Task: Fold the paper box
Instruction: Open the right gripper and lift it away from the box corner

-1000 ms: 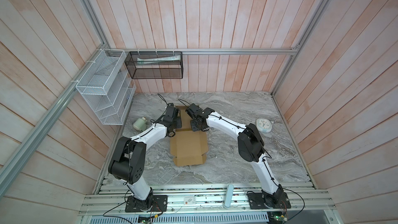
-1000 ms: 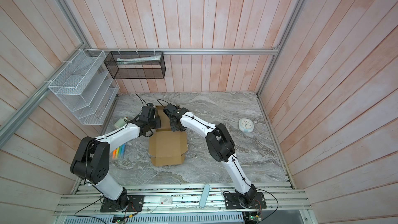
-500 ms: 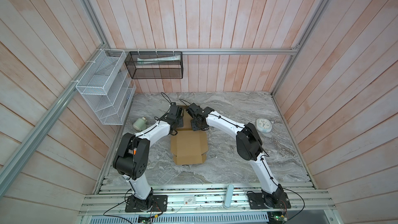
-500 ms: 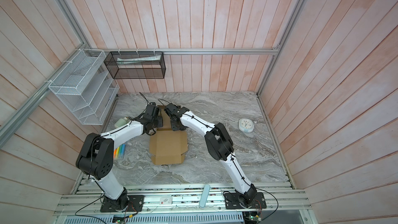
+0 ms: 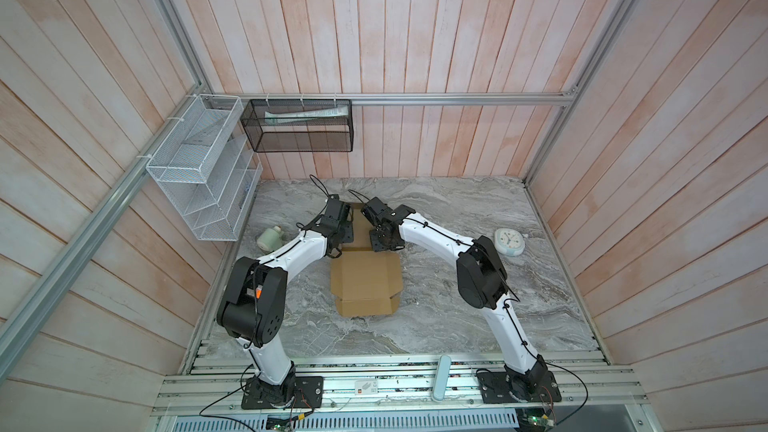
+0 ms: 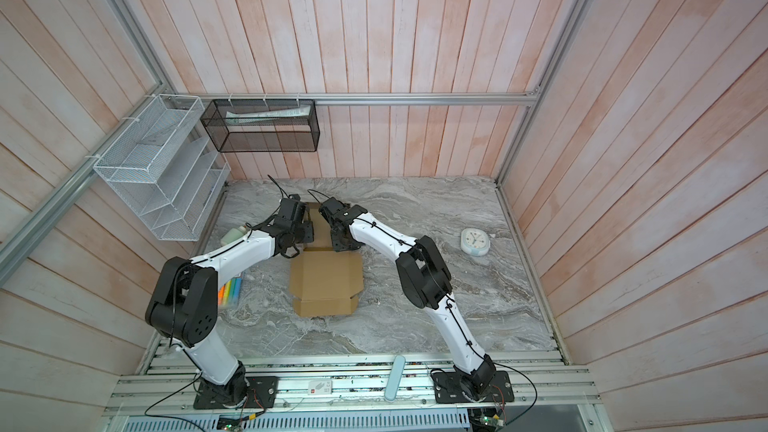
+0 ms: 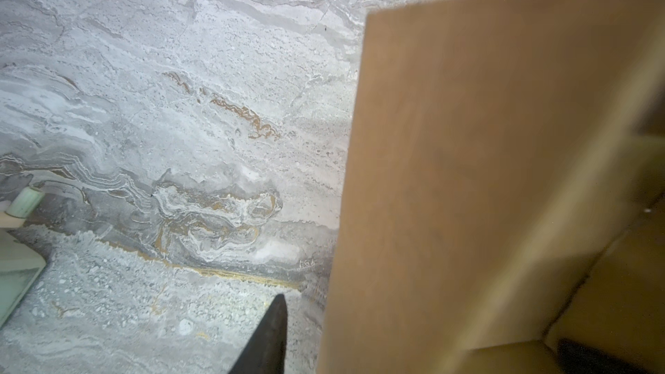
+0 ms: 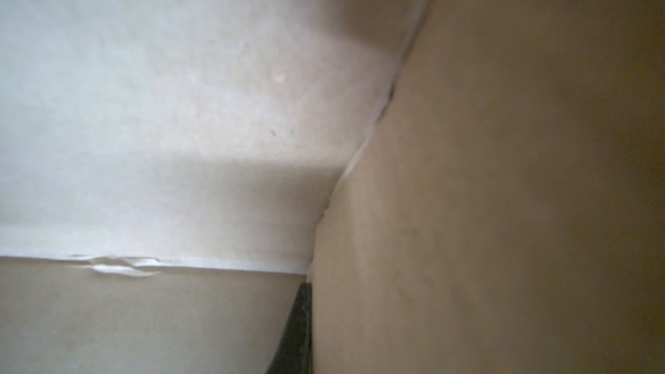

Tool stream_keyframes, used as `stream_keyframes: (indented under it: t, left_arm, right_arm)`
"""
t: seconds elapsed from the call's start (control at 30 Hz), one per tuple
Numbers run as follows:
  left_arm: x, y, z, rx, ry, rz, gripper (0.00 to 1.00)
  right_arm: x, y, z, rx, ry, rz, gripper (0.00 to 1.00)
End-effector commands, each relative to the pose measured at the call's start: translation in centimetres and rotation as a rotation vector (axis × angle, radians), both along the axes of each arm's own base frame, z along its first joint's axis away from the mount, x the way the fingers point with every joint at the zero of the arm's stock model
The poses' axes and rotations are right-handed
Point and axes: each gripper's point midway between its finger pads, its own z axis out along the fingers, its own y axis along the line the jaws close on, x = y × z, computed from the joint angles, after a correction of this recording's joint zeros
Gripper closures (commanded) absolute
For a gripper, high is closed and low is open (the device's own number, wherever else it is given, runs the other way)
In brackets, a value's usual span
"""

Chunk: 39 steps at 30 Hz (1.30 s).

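You are raising the side walls at the far end of the paper box, which is lying mid-table with its near panel flat. Your right gripper is pinching one upright wall, fingers narrow. Your left gripper is straddling the opposite wall, fingers apart. The next move, I judge, is calling for folding that wall inward while the right is bracing.

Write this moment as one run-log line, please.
stage: folding far end | paper box: near panels flat on table | left claw: open, astride raised flap | right claw: shut on paper box
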Motion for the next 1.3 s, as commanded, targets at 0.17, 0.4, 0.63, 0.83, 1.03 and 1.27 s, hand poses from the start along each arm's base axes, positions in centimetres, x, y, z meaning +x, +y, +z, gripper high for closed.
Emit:
stream_keyframes:
  t: [0.17, 0.4, 0.63, 0.83, 1.03, 1.27]
  left_arm:
    - [2.0, 0.3, 2.4, 0.005, -0.071, -0.012, 0.66]
    - [2.8, 0.4, 1.9, 0.02, -0.076, -0.007, 0.82]
    - [2.8, 0.6, 0.6, 0.03, -0.053, -0.008, 0.92]
    - [2.9, 0.9, -0.1, 0.029, -0.039, -0.003, 0.99]
    - [3.0, 0.9, -1.0, 0.033, -0.018, -0.007, 1.0]
    - [3.0, 1.2, -2.1, 0.036, 0.006, -0.003, 1.0]
  right_arm:
    - [-0.2, 0.0, -1.2, -0.008, 0.053, -0.002, 0.91]
    - [-0.3, 0.1, -1.4, -0.011, 0.067, 0.0, 0.9]
    - [-0.1, 0.3, -1.0, -0.008, 0.064, -0.003, 0.88]
    - [0.0, 0.4, -0.7, -0.005, 0.064, -0.004, 0.83]
    - [0.2, 0.3, -0.2, -0.002, 0.057, -0.011, 0.74]
    - [0.6, 0.1, 1.0, 0.009, 0.032, -0.024, 0.61]
